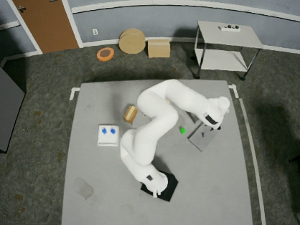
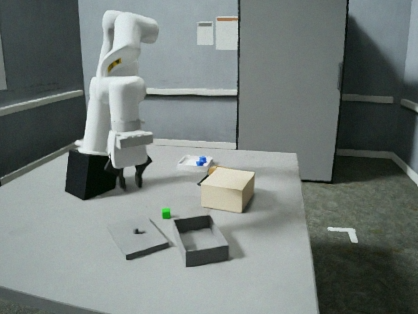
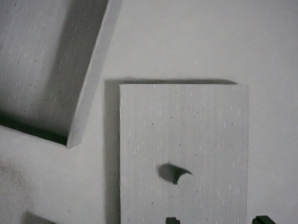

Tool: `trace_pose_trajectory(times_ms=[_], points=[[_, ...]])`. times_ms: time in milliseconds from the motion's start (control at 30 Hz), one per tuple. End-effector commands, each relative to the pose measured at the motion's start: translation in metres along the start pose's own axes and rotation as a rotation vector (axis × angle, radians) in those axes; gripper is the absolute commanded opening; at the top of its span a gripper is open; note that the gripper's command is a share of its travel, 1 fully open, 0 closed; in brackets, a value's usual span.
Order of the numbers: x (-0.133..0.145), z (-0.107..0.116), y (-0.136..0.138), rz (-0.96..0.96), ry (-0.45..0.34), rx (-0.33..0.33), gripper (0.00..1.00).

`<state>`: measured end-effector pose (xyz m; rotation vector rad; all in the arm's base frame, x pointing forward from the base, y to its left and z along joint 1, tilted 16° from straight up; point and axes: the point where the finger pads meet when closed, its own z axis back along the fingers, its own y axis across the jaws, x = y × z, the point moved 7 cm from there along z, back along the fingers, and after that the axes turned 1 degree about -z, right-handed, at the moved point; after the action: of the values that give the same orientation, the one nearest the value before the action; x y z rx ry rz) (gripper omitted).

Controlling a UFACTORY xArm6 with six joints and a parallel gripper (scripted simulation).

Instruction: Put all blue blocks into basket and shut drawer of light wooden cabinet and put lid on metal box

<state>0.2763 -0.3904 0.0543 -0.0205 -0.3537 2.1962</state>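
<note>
Grey table (image 2: 60, 260) carries lid (image 2: 137, 238), metal box (image 2: 201, 240), cabinet (image 2: 228, 189), basket (image 2: 194, 163).

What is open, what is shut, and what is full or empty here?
Metal box: open, nothing seen inside.
Lid: off, lying flat on the table beside the box.
Basket: two blue blocks inside.
Wooden cabinet: drawer cannot be judged.
Green block: loose on the table.
Tool: partly open, holding nothing, above the lid.

Glossy white, rounded arm (image 1: 158, 118) on a black base (image 2: 82, 175), dark-fingered tool (image 2: 129, 176), small yellow marking
</note>
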Motion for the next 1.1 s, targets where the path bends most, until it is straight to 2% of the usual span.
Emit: trace_pose_trajectory(times_ms=[0,700,1067], points=[[-0.001,0.002,0.0,0.001,0.005,0.001,0.44],[-0.001,-0.004,0.0,0.0,0.005,0.001,0.44],[-0.002,-0.033,0.0,0.0,0.005,0.001,0.44]])
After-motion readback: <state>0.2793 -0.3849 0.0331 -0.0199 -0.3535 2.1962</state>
